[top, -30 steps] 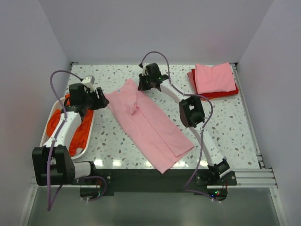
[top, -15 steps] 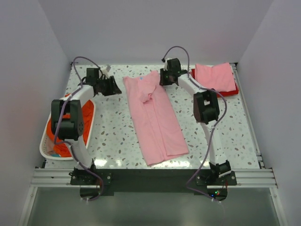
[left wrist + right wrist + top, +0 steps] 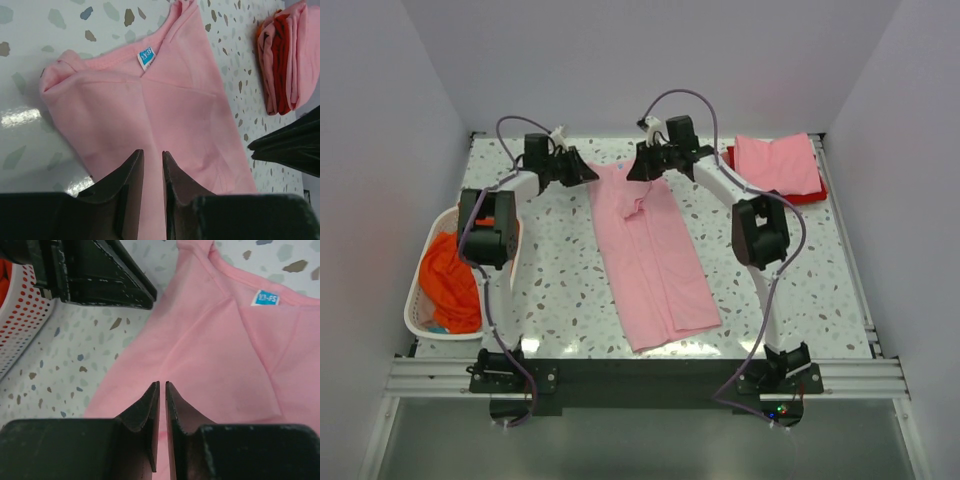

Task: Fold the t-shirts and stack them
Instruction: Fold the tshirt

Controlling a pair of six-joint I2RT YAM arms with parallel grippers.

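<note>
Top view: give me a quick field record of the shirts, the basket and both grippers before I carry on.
open shirt: light pink t-shirt laid lengthwise on the table, collar at the far end
label: neck label facing up
left arm: left gripper over the collar end, jaws nearly together, grip unclear
right arm: right gripper at the same end, jaws a sliver apart, grip unclear
stack: folded pink shirt on folded red shirt, far right corner
basket: laundry basket at left, orange shirt inside

Left white-and-black arm (image 3: 486,232) and right white-and-black arm (image 3: 760,232) stretch to upper centre of the top view. Left black two-finger gripper (image 3: 588,174) points right, jaws a narrow gap apart. Right black two-finger gripper (image 3: 634,172) points left, jaws almost meeting.
</note>
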